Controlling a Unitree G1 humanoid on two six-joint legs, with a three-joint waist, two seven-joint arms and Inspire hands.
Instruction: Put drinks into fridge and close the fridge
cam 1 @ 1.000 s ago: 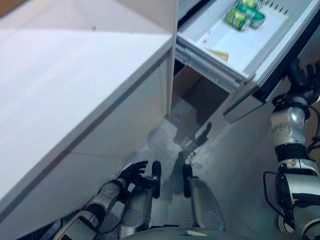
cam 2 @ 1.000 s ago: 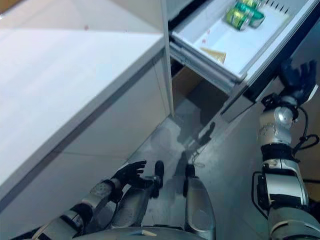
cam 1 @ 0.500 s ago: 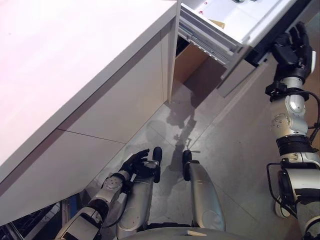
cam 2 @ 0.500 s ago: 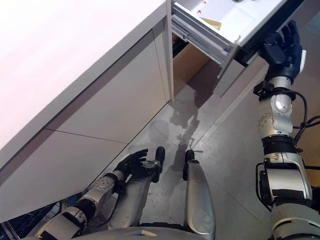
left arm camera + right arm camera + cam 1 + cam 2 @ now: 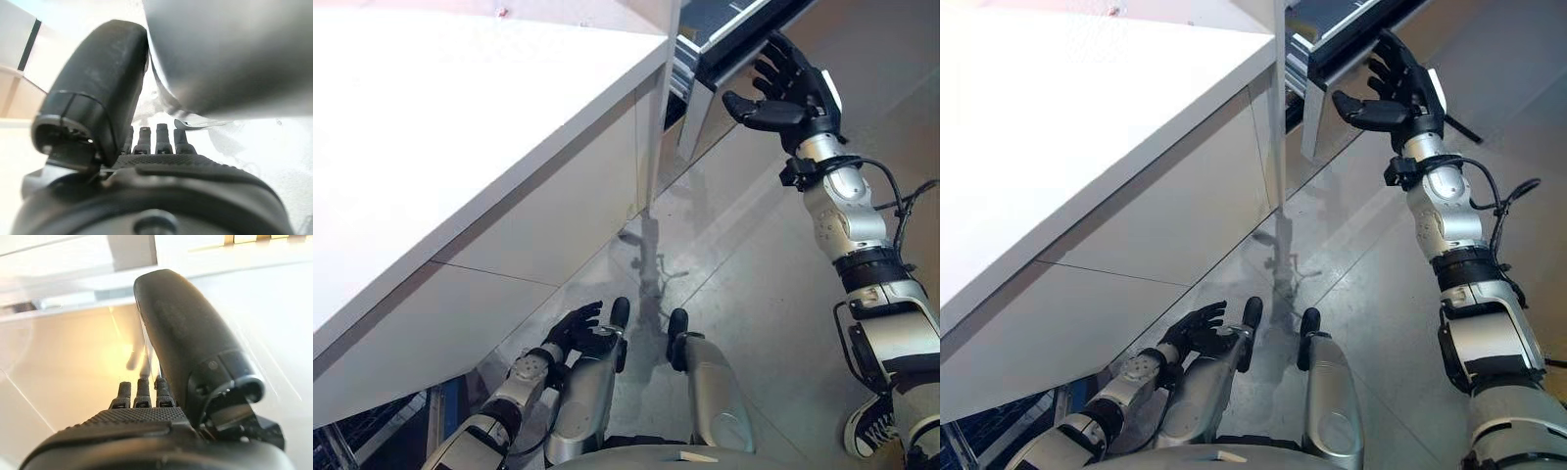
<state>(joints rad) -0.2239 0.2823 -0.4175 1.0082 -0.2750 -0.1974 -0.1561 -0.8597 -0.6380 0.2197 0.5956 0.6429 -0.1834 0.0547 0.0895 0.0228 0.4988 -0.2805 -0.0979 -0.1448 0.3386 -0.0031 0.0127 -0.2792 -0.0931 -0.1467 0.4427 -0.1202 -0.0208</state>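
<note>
While fingers spread, right robot hand beside fridge drawer.

White surface upper left w/ small red speck near far edge; grey floor below.

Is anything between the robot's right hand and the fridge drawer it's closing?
Nothing visible stands between them. The open right hand is raised at the dark front edge of the white fridge drawer, beside the white counter. The left hand hangs low, away from it.
</note>
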